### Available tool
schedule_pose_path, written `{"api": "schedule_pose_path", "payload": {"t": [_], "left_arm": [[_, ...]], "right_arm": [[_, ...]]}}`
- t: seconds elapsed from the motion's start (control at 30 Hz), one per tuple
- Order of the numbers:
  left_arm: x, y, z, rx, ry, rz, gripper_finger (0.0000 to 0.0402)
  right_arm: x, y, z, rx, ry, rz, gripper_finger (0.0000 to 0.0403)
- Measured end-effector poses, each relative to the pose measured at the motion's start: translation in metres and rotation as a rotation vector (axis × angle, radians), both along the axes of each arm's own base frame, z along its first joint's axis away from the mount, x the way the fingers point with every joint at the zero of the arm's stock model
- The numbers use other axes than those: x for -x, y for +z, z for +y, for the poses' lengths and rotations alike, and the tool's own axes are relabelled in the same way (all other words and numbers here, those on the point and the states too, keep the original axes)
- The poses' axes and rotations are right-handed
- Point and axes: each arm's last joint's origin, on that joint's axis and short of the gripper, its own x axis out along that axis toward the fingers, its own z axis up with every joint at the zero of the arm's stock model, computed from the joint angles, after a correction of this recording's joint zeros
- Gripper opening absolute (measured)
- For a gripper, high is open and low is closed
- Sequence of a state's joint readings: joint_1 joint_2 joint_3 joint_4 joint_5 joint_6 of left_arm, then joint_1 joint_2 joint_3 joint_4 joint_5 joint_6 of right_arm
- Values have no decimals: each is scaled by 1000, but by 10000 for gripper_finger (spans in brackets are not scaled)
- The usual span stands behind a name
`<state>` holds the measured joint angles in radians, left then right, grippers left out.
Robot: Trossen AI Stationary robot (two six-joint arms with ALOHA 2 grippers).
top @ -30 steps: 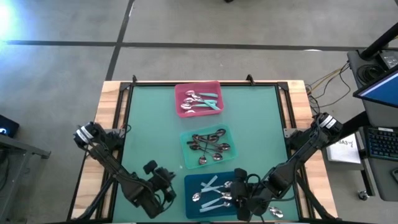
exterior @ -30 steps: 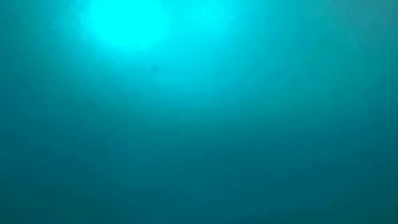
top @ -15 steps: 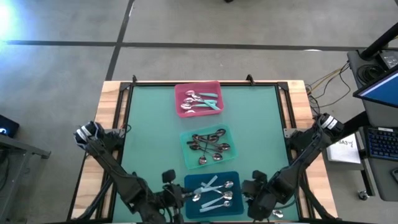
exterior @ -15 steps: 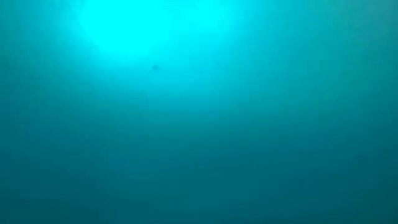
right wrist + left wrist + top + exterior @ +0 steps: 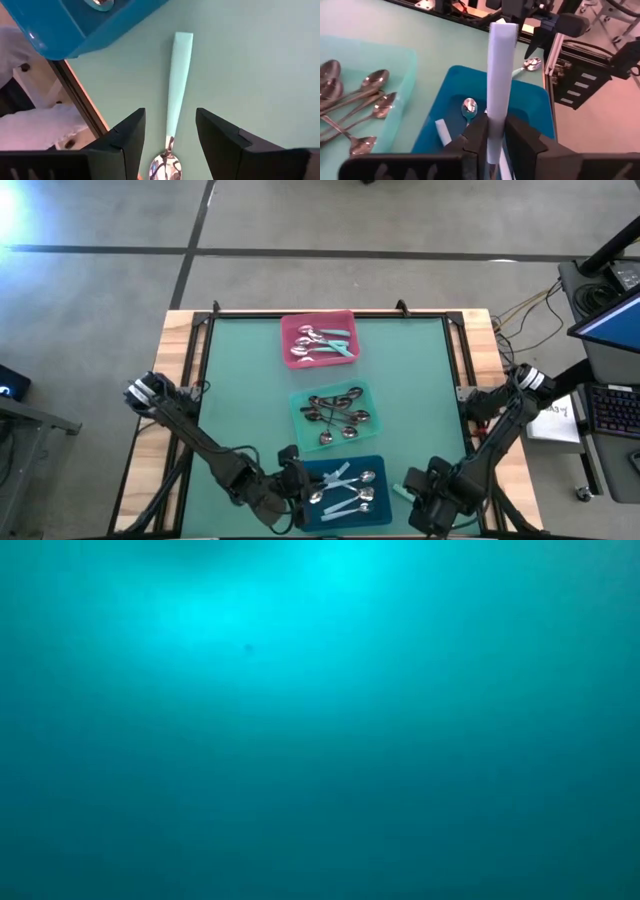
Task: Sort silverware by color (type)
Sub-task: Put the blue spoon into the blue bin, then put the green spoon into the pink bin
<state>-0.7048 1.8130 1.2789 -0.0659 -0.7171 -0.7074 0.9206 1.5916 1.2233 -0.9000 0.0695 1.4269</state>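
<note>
change, left arm: swung in from the bench's left side to the left rim of the dark-teal tray (image 5: pixel 385 500) at the near edge over the last second; now carrying a pale-blue spoon (image 5: pixel 499 85).
change, right arm: pulled back off the tray's right rim toward the near right corner; teal spoon (image 5: pixel 179 90) now lying bare on the bench just right of the tray.
meaning: pale-blue piece looks about to be dropped with its like in the near tray; teal one looks like next pick, bound for the pink tray (image 5: pixel 291 330) at the far edge, judging by the teal handles there.
left gripper (image 5: pixel 496 135): clamped narrow on the pale-blue spoon handle, handle standing upright between the fingers, bowl end hidden below; hovering over the near tray.
right gripper (image 5: pixel 170 140): part open, holding nothing, fingers straddling the teal spoon without touching, bowl end nearest the gripper.
silverware: pink tray holds teal-handled ones, mint tray (image 5: pixel 297 430) mid-bench the dark-handled, near tray the pale-blue.
low view: plain teal haze, nothing readable.
</note>
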Motion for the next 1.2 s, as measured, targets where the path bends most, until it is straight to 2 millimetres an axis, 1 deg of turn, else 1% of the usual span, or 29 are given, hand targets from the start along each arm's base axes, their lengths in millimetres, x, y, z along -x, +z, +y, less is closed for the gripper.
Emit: {"api": "schedule_pose_path", "payload": {"t": [0.23,0.5,0.63,0.87,1.13,1.2], "left_arm": [[1,-3,0,12,-2,-5,81],[0,10,-8,-11,-38,-33,109],[1,18,-13,-39,-67,-46,111],[4,28,-21,-66,-105,-65,112],[10,32,-29,-73,-131,-59,112],[11,32,-30,-72,-135,-60,112]], "right_arm": [[5,-8,1,-29,-47,41,166],[8,-30,2,-102,-70,38,166],[11,-40,1,-119,-85,40,166],[17,-53,-7,-77,-84,69,166],[13,-53,-3,-130,-54,29,166],[13,-58,-2,-116,-58,40,166]]}}
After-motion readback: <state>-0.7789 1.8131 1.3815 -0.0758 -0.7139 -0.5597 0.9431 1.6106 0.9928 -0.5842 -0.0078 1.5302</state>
